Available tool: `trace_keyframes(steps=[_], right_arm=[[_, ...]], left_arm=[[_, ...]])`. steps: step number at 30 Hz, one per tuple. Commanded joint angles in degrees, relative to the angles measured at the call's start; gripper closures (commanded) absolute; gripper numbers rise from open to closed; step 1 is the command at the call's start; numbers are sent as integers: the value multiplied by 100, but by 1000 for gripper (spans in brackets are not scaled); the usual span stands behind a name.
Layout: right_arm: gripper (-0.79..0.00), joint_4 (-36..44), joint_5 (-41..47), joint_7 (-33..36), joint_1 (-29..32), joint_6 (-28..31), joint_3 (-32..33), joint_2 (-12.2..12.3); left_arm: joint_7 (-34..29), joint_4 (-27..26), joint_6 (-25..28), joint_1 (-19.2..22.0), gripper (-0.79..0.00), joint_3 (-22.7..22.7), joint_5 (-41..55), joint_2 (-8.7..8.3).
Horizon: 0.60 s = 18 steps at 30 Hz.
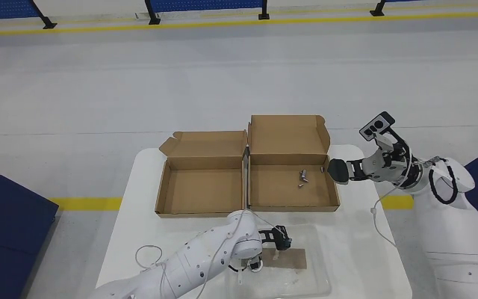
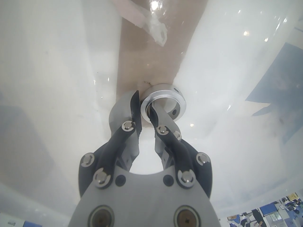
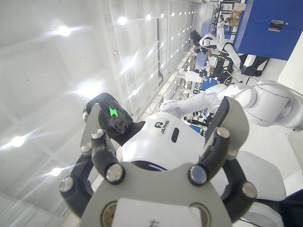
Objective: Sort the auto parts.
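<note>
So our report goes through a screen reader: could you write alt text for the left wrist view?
The left gripper pinches the wall of a metal ring, one finger inside it and one outside, at the end of a brown cardboard strip inside a clear tray. A pale translucent piece lies farther along the strip.

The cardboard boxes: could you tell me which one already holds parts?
The box on the robot's right: small metal parts lie inside; the other box shows bare cardboard.
</note>
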<state>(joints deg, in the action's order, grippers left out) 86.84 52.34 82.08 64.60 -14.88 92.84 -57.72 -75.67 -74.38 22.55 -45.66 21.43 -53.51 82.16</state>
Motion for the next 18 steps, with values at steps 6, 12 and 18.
trace_keyframes(steps=[6,12,18], right_arm=[[-785,0,0,0,0,0,0,0],[-785,0,0,0,0,0,0,0],[-785,0,0,0,0,0,0,0]], left_arm=[[-89,-264,45,-17,0,139,6,-61],[-224,-823,100,-155,0,444,119,-229],[-159,-1507,235,-427,0,928,356,-460]])
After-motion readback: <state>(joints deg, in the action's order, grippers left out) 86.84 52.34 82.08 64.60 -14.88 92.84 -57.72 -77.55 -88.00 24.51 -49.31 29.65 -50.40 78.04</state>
